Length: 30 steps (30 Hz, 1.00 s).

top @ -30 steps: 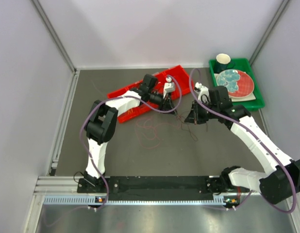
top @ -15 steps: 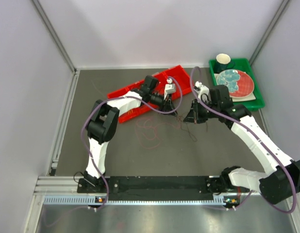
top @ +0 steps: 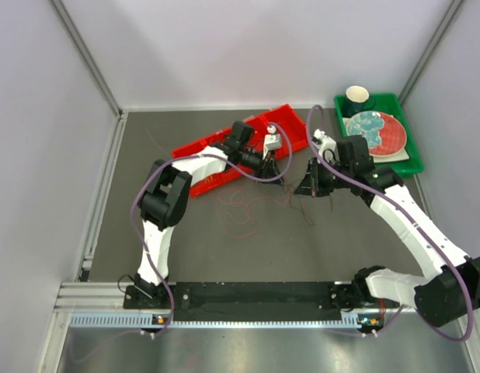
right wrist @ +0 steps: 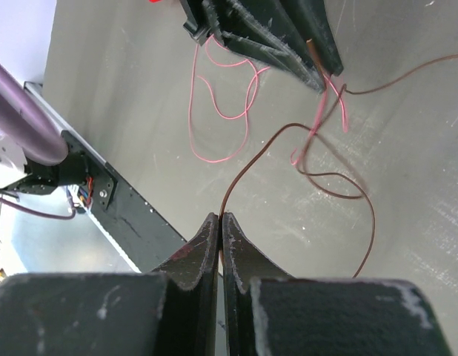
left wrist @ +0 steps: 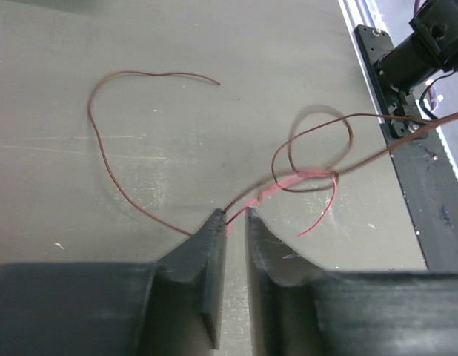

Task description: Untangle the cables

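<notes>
Thin pink and maroon cables (top: 238,208) lie in loose loops on the grey table between the arms. My left gripper (top: 277,174) is low over the table, its jaws nearly closed (left wrist: 235,215) on a pink strand (left wrist: 288,183) and a maroon wire (left wrist: 318,159) that leave its tips. My right gripper (top: 308,189) is shut (right wrist: 221,217) on a maroon wire (right wrist: 247,163), which loops towards the left gripper's fingers (right wrist: 281,37). A pink loop (right wrist: 218,111) lies flat below them. I see no yellow or black cables.
A red tray (top: 195,146) lies behind the left gripper. A green tray (top: 401,165) at the back right holds a red and blue plate (top: 376,130) and a dark cup (top: 357,97). The black base rail (top: 255,295) runs along the near edge.
The left wrist has hardly moved. The loops on the table have changed shape a little. The right gripper has hardly moved.
</notes>
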### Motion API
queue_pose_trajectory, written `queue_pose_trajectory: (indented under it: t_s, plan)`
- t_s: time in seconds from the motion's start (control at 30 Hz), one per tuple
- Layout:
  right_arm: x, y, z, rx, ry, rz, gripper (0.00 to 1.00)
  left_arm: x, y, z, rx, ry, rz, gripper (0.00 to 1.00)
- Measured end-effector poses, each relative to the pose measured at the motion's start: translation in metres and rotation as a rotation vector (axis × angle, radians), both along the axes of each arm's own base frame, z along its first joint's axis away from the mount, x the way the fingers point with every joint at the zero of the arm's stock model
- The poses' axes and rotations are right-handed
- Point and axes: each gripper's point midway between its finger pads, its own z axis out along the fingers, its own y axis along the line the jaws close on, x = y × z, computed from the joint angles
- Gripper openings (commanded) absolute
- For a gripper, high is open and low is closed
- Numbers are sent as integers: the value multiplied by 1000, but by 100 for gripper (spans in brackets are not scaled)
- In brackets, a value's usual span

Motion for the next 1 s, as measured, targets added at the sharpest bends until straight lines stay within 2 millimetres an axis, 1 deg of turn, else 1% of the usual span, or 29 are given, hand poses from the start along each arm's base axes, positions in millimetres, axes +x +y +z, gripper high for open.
queue_pose_trajectory:
  t_s: [0.07,0.1,0.37,0.53,0.6,0.67,0.73,0.8,0.9,0.93,1.0]
  plan:
    - [0,0,0,1,1,0,0,0,0,0,1,5,1,3]
    - [0,0,0,1,1,-1,0,0,-1,0,1,5,1,0]
    - [0,0,0,3,0,-2,0,-1,-1,-1,7,5,5,0]
    - [4,-3,-1,-15,-6,-24,0,3,3,-8,42,7,35,0]
    - [8,-8,-4,-44,-12,-59,0,7,9,-13,71,9,66,0]
    - [12,-16,-7,-80,-22,-104,0,10,21,-18,105,26,114,0]
    - [16,-25,-8,-113,-34,-148,0,13,39,-22,133,49,183,0]
    - [20,-32,-9,-139,-47,-188,0,13,62,-21,149,69,266,0]
    - [26,-40,-11,-175,-52,-241,0,16,90,-9,146,63,381,0]
    - [28,-44,-13,-193,-50,-263,0,17,99,0,138,48,424,0]
    - [31,-49,-17,-214,-41,-292,0,16,109,17,122,17,475,0]
